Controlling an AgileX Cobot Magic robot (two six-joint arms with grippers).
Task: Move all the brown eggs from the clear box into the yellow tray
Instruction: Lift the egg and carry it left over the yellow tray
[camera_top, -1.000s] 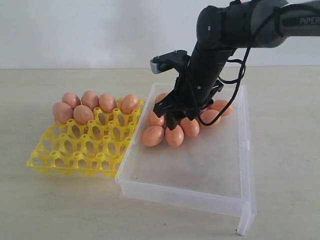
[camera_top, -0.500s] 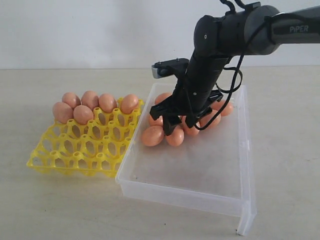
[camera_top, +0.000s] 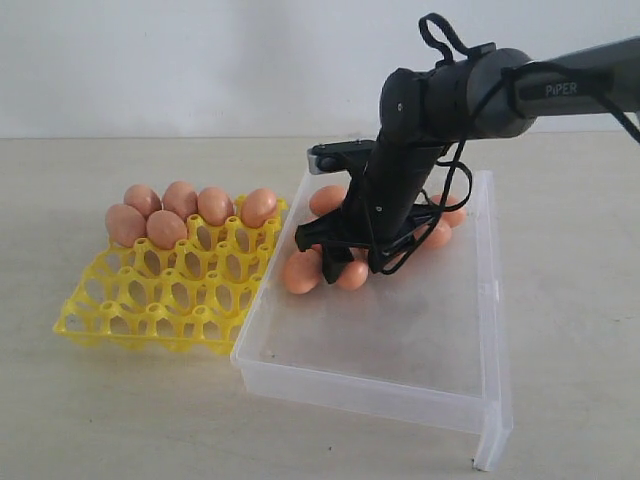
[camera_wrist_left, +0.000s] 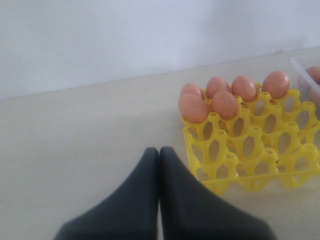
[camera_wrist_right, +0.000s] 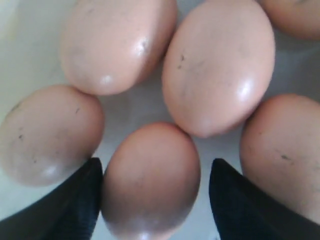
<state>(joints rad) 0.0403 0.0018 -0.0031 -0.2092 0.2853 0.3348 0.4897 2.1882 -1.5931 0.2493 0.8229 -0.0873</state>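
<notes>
Several brown eggs (camera_top: 180, 199) fill the far cups of the yellow tray (camera_top: 150, 300), which also shows in the left wrist view as the yellow tray (camera_wrist_left: 260, 150). More brown eggs (camera_top: 301, 272) lie bunched at the far left of the clear box (camera_top: 400, 340). My right gripper (camera_top: 335, 262) is down among them, open. In the right wrist view its fingers (camera_wrist_right: 80, 205) straddle one egg (camera_wrist_right: 150, 180); one finger touches it and the other stands slightly off. My left gripper (camera_wrist_left: 159, 151) is shut and empty over the table beside the tray.
The near half of the clear box has bare floor (camera_top: 380, 330). Most tray cups nearest the camera (camera_top: 140, 310) hold nothing. A beige tabletop (camera_top: 120, 420) surrounds both, with a white wall behind.
The right arm has sunk lower into the box and its gripper has come down around an egg at the front of the cluster. Tray eggs are unmoved.
</notes>
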